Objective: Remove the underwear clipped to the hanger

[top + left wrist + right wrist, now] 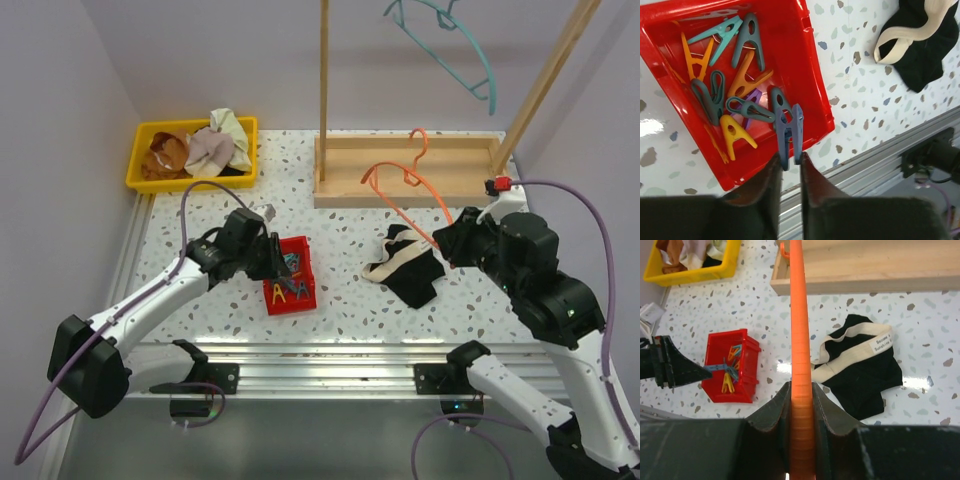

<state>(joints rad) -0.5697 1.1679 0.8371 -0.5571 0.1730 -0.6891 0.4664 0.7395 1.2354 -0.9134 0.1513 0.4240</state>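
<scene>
Now, black underwear [410, 275] down on the surface [350, 310].
Over a red bin [815, 70] of pegs, left pincer [791, 160] with a blue peg [790, 132] at its tips, grip impossible to tell; beside the underwear, right pincer [801, 387] clamped on the orange hanger [797, 315].

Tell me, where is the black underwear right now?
In the top view the black underwear lies on the speckled table right of centre, between the red bin and the right pincer gripping the orange hanger.

Right tool [801, 392] clamps the orange hanger [797, 315]; black underwear [860, 387] lies on the speckled table [935, 325] beside it
</scene>
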